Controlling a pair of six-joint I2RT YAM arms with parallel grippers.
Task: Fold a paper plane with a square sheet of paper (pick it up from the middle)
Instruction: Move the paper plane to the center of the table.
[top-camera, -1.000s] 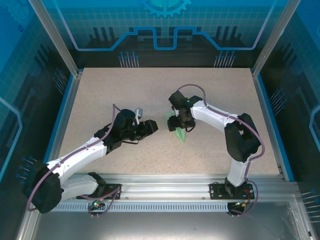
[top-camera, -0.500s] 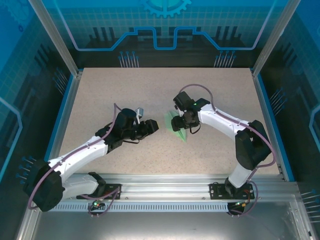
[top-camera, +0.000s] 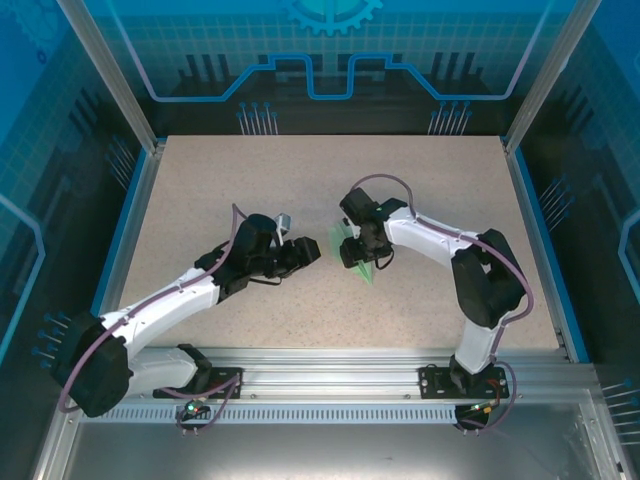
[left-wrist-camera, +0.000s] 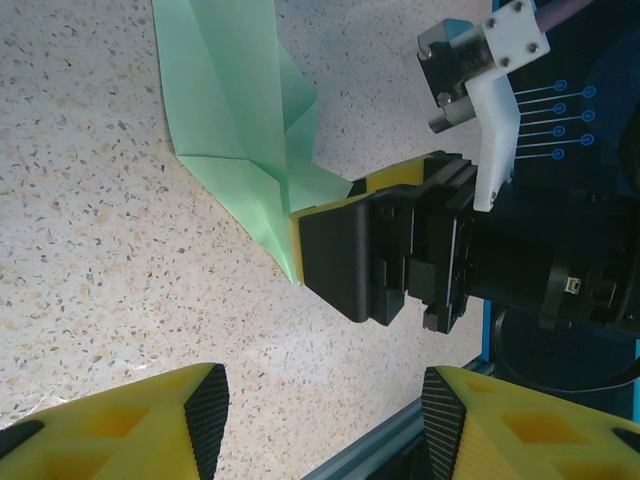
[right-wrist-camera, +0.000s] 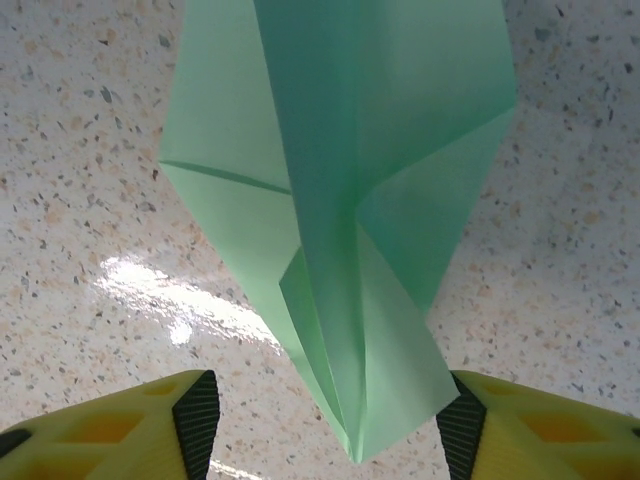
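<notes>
The square sheet of paper (right-wrist-camera: 340, 150) is pale mint green and is folded into a narrow, pointed paper plane shape with a centre crease. It lies mid-table (top-camera: 339, 243), its tip towards the near edge. My right gripper (right-wrist-camera: 325, 420) straddles the pointed end, open. The paper's right flap touches the right pad (right-wrist-camera: 458, 425), and a gap remains at the left pad (right-wrist-camera: 197, 420). From above, the right gripper (top-camera: 356, 254) sits over the paper. My left gripper (top-camera: 308, 255) waits just left of it, open (left-wrist-camera: 320, 400), holding nothing. The paper (left-wrist-camera: 235, 120) lies ahead of it.
The speckled beige tabletop (top-camera: 250, 190) has blue rails along its left and right sides and an aluminium rail (top-camera: 330, 360) at the near edge. The right gripper's black and yellow finger (left-wrist-camera: 345, 255) stands close in front of the left gripper.
The right gripper's jaws have narrowed around the folded paper, and it has shifted slightly left. A green flap now shows to its left. The left gripper has crept a little nearer.
</notes>
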